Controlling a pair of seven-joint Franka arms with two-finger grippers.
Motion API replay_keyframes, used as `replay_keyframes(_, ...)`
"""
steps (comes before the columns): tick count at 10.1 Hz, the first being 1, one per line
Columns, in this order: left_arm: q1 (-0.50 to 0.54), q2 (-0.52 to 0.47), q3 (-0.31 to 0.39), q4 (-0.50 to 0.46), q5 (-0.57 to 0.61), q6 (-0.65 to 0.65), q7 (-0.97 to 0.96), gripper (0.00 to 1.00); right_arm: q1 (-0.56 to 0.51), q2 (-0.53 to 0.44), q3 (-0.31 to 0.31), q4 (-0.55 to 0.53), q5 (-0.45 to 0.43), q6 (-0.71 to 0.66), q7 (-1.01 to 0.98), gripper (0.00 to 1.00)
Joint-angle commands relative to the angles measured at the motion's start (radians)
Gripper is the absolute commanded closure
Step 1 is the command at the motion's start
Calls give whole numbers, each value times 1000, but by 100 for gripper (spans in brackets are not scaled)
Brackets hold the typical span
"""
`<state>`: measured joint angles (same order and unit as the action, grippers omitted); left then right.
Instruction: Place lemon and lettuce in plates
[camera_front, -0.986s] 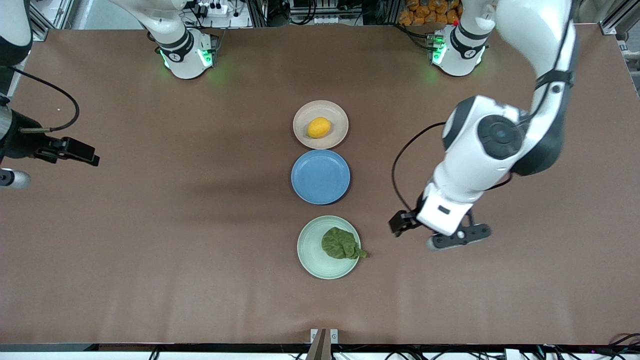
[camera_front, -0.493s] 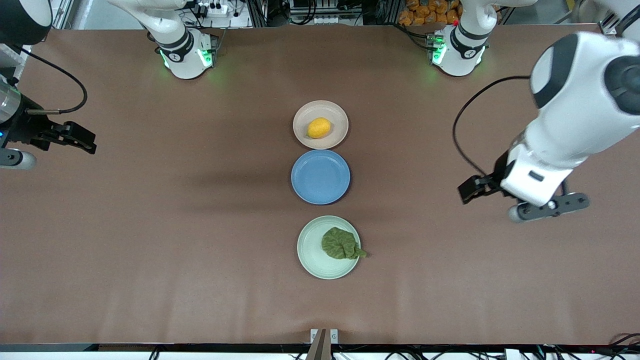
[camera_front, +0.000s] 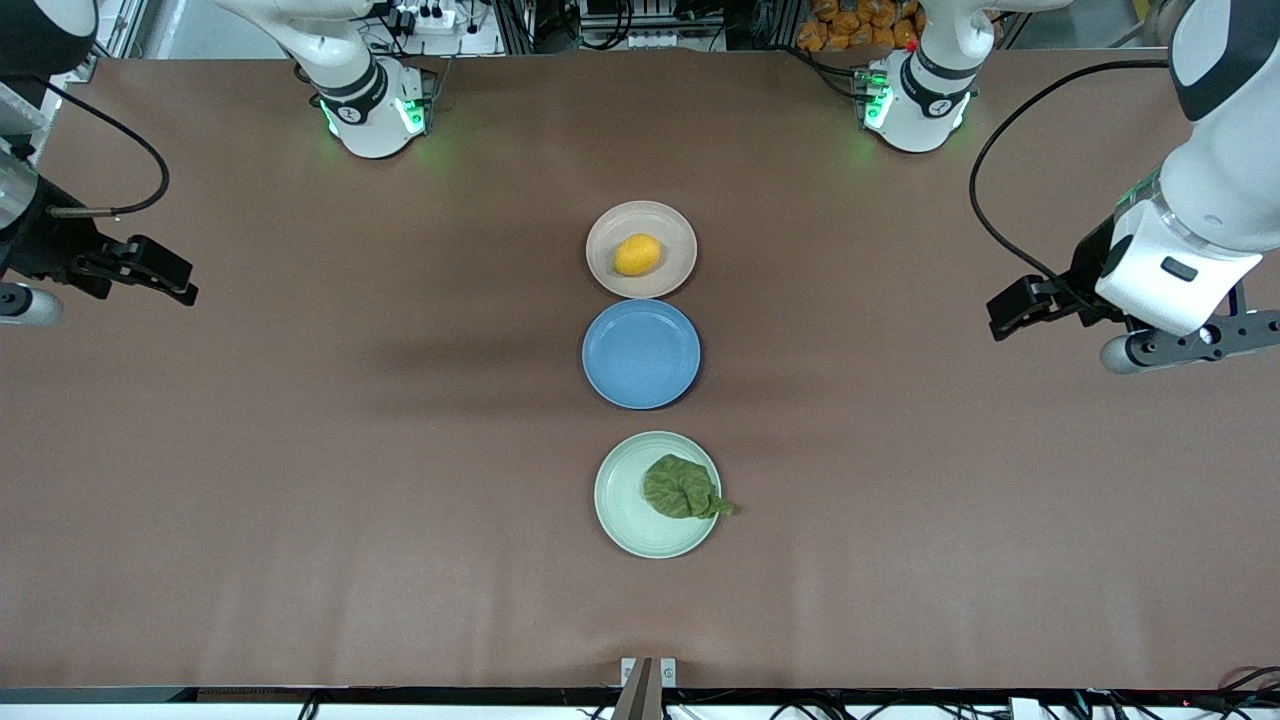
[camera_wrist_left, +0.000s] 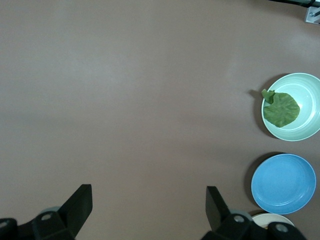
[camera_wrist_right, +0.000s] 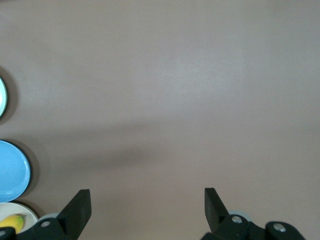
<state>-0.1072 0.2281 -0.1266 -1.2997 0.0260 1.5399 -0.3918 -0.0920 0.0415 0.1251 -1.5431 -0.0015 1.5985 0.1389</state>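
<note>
The lemon (camera_front: 637, 254) lies in the middle of the beige-pink plate (camera_front: 676, 230), the plate nearest the robots' bases, and the lettuce (camera_front: 682, 487) lies in the pale mint green plate (camera_front: 618, 495), the one nearest the front camera, toward the left arm's edge of it, with one leaf tip hanging over the rim onto the tabletop (camera_front: 300, 480); an empty blue plate (camera_front: 640, 353) sits between the two. Judged from this, both things are already placed. The left end effector (camera_wrist_left: 148, 212) hangs over bare tabletop at the left arm's end, its jaws spread wide and holding nothing; the right end effector (camera_wrist_right: 146, 210) hangs over the right arm's end, likewise wide open and empty, well apart from the plates. Should either thing need resetting, the lemon looks firm, light and smooth-skinned, so it would likely roll or slip; the safest hold is probably across its short middle, fingers squarely on each flank. The lettuce appears limp, thin and very light; it would fold under a pinch, so gripping the thick wrinkled centre seems better than the overhanging tip, which might tear
</note>
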Motion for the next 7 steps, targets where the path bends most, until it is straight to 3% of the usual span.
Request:
replay_keyframes(1,49,-27,-11,-46,-1,-4,51,0,-8,-40,-2,-42,28,11,-5,0)
replay_keyframes(7,101,-98,-13,-72,-35,-12,54,0,-5,-40,-1,-64,37,21,-5,0)
